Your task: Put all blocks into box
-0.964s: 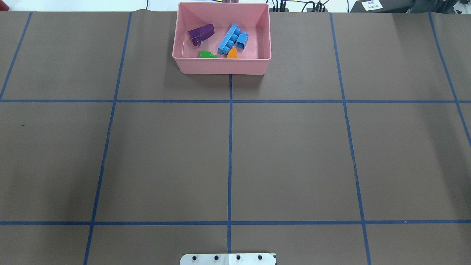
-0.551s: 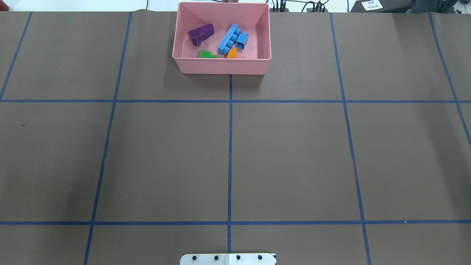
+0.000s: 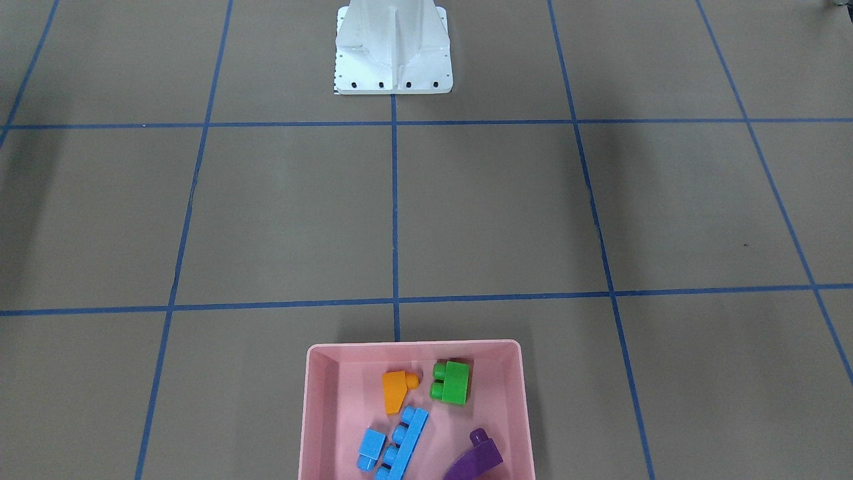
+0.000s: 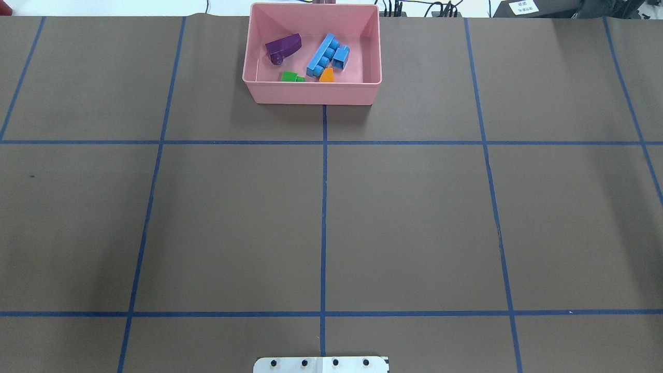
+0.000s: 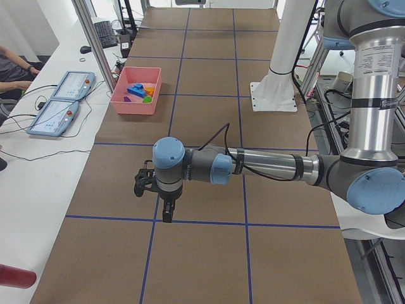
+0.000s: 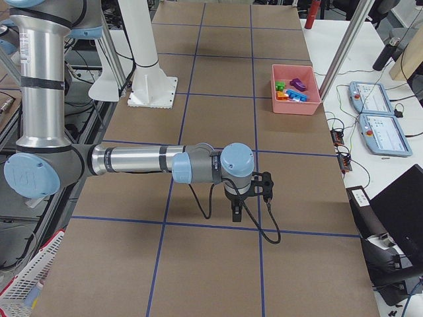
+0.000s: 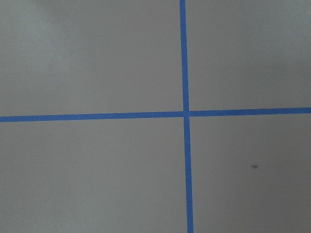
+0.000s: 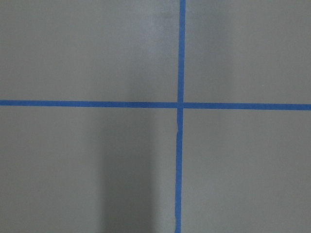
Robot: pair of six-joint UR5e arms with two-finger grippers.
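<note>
As five bricks [image 4: 321,54] sit inside pink box [image 4: 311,94], no pick needed; avoid disturbing box; left gripper [image 5: 139,183], right gripper [image 6: 268,187] jaws unreadable.

1. A robotics lab: a brown table sheet [image 4: 233,223], ruled into squares by blue tape lines [image 4: 323,228], spreads under the left gripper [image 5: 138,183].
2. Two cabled teach pendants [image 5: 57,115] lie on a white side bench [image 5: 38,190] beyond that gripper.
3. A white arm pedestal [image 5: 288,50] and an aluminium frame post [image 5: 95,44] stand farther off.
</note>
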